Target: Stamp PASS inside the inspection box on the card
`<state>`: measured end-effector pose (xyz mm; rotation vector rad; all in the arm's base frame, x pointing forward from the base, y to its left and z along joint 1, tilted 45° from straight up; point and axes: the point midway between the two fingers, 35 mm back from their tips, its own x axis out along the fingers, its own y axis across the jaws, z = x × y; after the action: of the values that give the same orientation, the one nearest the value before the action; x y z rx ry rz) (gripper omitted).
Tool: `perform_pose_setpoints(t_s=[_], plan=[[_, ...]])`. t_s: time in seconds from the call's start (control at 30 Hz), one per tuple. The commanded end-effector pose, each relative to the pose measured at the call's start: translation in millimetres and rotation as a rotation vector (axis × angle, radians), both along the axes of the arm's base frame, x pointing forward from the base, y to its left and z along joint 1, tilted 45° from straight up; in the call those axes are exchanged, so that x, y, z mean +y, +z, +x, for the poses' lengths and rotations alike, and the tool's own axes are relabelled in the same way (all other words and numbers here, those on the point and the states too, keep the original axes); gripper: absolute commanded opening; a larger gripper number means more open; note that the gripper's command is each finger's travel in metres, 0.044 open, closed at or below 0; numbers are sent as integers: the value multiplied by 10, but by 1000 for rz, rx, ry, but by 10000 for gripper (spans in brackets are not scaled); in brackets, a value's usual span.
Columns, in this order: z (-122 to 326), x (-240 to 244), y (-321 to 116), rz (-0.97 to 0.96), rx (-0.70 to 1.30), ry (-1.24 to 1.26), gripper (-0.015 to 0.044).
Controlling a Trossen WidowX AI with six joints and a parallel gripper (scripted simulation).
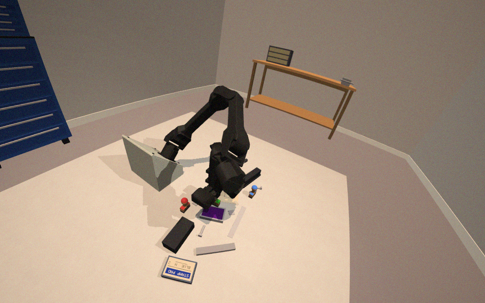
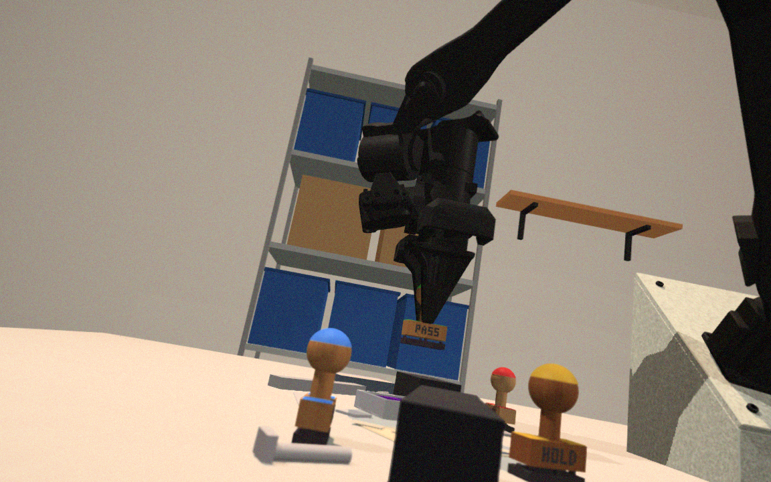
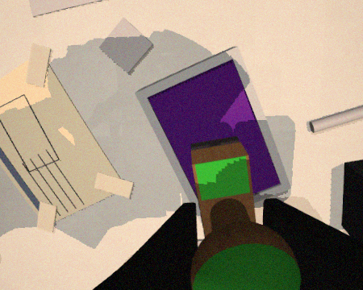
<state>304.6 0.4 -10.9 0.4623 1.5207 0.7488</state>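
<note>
My gripper [image 2: 427, 320] [image 3: 229, 213] is shut on the PASS stamp [image 2: 424, 331] [image 3: 223, 177] [image 1: 217, 202], a wooden stamp with a green top. It holds the stamp upright in the air; in the exterior view its black base hangs clear above the bench. In the wrist view it overlaps the near part of the purple ink pad [image 3: 162, 133] [image 1: 212, 219] [image 2: 376, 406]. The tan card [image 3: 85, 161] [image 2: 376, 428] lies left of the pad in the wrist view, held by tape pieces. Its outlined box [image 3: 41, 127] shows no print. The stamp's underside is hidden.
A red stamp [image 1: 184, 205] [image 2: 502, 383], a blue stamp [image 1: 252, 193] [image 2: 318, 389] and a yellow HOLD stamp [image 2: 550, 413] stand around. Black blocks [image 1: 178, 234] [image 2: 448, 431], a bolt [image 1: 201, 230] [image 3: 340, 118], a grey bar [image 1: 215, 248] and a closed STAMP PAD case [image 1: 179, 269] also lie there.
</note>
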Motion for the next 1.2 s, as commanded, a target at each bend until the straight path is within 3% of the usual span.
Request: perform_pose_setpoints(t_s=[0.0, 0.5, 1.17], plan=[[29, 121, 167, -6, -34, 27, 0], [-86, 811, 841, 19, -147, 144, 0], [-89, 884, 777, 18, -149, 144, 0]])
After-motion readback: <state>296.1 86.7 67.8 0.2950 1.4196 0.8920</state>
